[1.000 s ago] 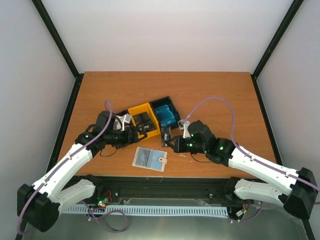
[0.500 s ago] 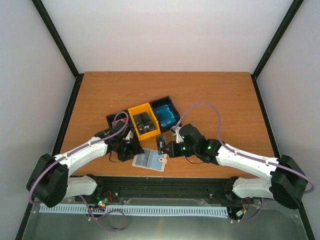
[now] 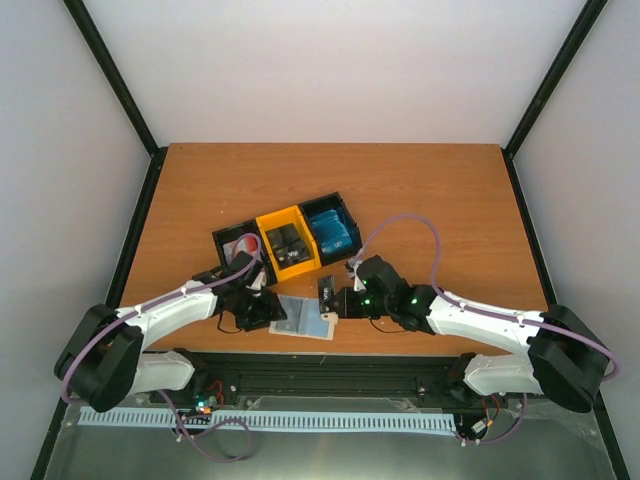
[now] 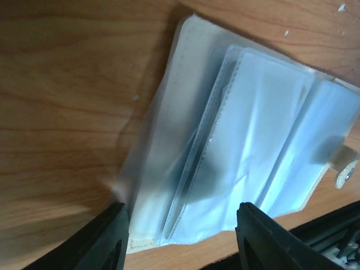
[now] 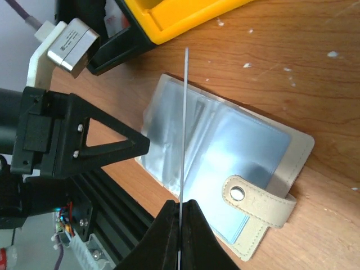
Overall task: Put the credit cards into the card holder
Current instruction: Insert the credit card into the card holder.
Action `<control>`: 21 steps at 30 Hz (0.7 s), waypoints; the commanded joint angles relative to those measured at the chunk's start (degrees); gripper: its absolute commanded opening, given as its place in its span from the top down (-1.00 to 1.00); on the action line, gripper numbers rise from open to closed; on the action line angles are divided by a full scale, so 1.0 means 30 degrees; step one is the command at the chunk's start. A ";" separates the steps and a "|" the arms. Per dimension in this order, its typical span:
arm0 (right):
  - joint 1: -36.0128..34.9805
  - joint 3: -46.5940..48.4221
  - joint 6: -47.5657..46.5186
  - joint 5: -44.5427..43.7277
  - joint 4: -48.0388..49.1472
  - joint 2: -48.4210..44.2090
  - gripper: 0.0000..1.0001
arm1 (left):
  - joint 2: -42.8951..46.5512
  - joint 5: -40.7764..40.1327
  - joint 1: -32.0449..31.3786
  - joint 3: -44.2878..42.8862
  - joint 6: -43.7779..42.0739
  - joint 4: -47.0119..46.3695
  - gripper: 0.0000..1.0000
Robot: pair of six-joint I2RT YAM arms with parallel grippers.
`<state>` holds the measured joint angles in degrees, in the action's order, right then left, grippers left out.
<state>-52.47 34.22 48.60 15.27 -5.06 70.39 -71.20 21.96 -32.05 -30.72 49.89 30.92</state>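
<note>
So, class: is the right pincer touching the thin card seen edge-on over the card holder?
Touching. In the right wrist view the right pincer clamps the card, a thin edge-on line rising from between its fingers.

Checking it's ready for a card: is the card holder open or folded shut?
Open. The card holder lies spread flat, its clear pockets facing up and the snap tab unfastened.

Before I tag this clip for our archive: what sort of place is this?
Probably a lab robot test cell, not a home or shop: a wooden table boxed in by white panels and black frame posts, with the left arm and right arm mounted on a rail at its near edge.
</note>
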 commanded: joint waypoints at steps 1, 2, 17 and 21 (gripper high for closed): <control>-0.0324 -0.0567 0.1499 -0.1550 0.1038 -0.0087 0.95 | -0.0595 0.1610 -0.0243 0.0389 -0.1190 -0.0980 0.06; -0.0411 -0.0778 0.1903 -0.1812 0.1294 -0.0055 0.94 | -0.0676 0.1884 -0.0243 0.0395 -0.1318 -0.1065 0.18; -0.0763 -0.2559 0.3401 -0.0250 0.6972 0.2827 0.94 | -0.0747 0.1895 -0.0242 0.0514 -0.1944 -0.0291 0.40; -0.0799 -0.2627 0.3781 0.0127 0.8160 0.3878 0.94 | -0.0686 0.1859 -0.0243 0.0592 -0.1915 -0.0314 0.41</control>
<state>-54.41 27.11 58.48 14.02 12.97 79.77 -73.06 27.79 -32.21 -29.10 45.30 29.19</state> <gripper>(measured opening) 0.032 0.295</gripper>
